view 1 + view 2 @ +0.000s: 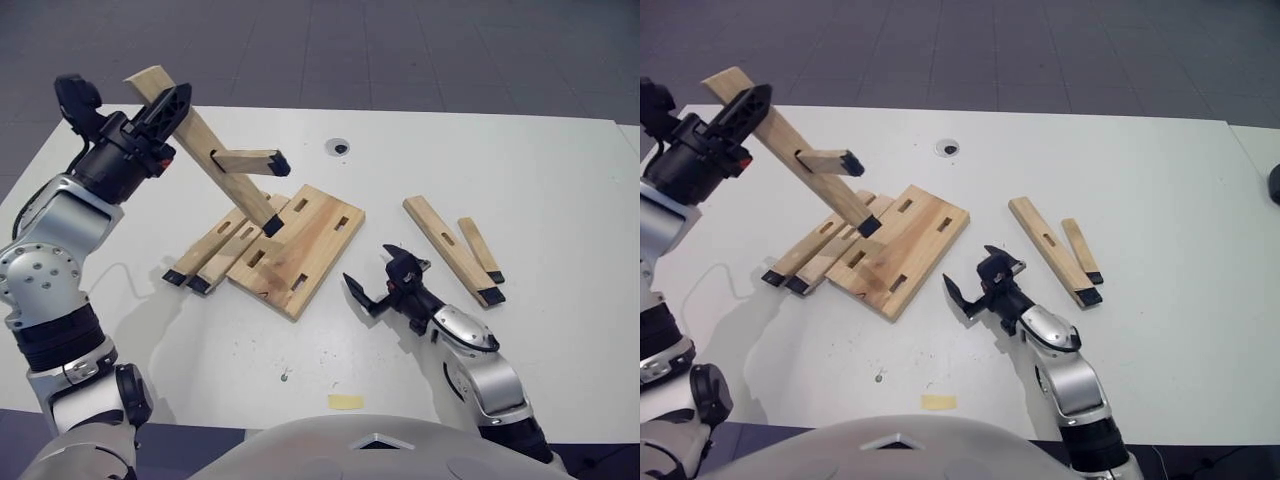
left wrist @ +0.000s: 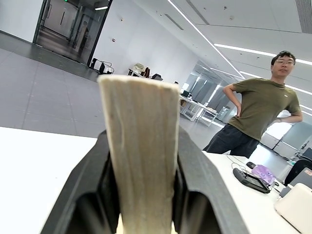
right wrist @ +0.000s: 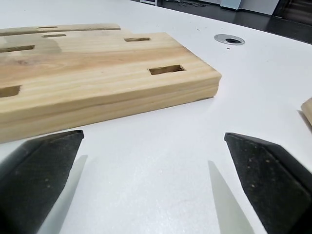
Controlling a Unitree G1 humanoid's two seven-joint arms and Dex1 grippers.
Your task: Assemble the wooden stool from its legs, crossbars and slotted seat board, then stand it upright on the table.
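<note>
Right gripper (image 1: 380, 272) sits low over the table (image 1: 520, 160), fingers spread wide with nothing between them, just beside the seat board (image 1: 300, 250). The board lies flat, two legs (image 1: 210, 255) against its left side, a third leg (image 1: 445, 235) and a short crossbar (image 1: 480, 248) apart on its right. Farther back, left gripper (image 1: 165, 105) is clamped on a tilted leg (image 1: 225, 165) carrying a side crossbar (image 1: 250, 160), its black foot hanging above the board's far left edge.

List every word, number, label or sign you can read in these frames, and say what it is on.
No text here can be read.
Yellow tag on the table: blank.
Seat board: bare wood, no print visible.
Leg held in the left gripper: bare wood, no print visible.
Green sign above the far doorway: too small to read.
</note>
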